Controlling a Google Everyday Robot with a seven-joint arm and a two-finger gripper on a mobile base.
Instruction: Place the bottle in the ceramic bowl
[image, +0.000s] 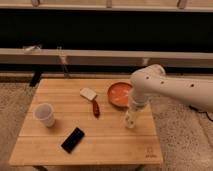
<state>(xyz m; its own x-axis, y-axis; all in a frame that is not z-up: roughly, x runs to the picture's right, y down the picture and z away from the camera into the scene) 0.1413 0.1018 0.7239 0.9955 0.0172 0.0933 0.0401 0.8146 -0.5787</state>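
Observation:
The bottle (130, 120), small, slim and whitish, stands upright on the wooden table (110, 145) near its right edge. My gripper (132, 109) comes down from the white arm right over the bottle's top and hides it. The orange-red ceramic bowl (119, 93) sits on the table just behind and slightly left of the bottle, partly covered on its right by my arm. Nothing shows inside the bowl.
A translucent white cup (45, 114) stands at the table's left. A black phone (73, 139) lies at the front left. A red elongated object (96, 108) and a pale sponge-like block (88, 93) lie mid-table. A low wall runs behind the table.

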